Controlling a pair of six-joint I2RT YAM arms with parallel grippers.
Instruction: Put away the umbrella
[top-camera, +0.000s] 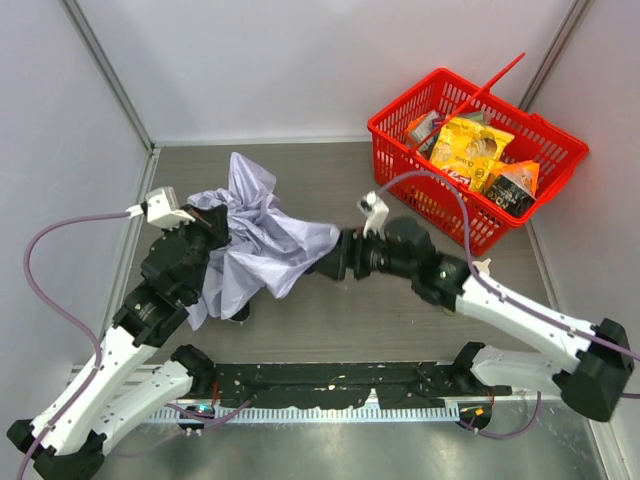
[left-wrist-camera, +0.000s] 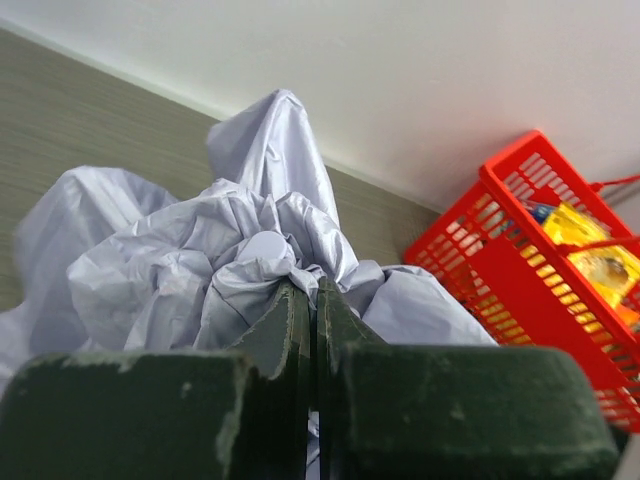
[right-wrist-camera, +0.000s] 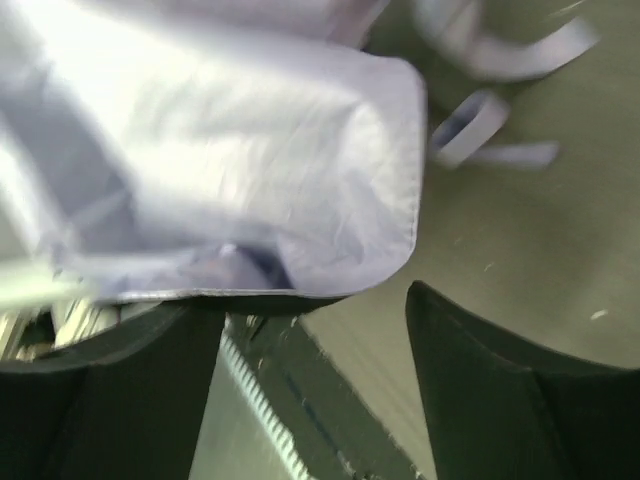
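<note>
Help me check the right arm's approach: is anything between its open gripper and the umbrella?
Nothing visible stands in the way. The right gripper is open, with the umbrella directly ahead and the fabric's hem right at the fingertips.

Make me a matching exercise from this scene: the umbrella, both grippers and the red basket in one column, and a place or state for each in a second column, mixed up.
Column one:
1. umbrella
2. left gripper
3. right gripper
4. red basket

Column two:
A. fingers standing apart
B. at the far right, snack packets inside
C. shut on pale fabric
D. crumpled heap between the two arms

Pairs: 1-D, 2-C, 3-A, 4-B
</note>
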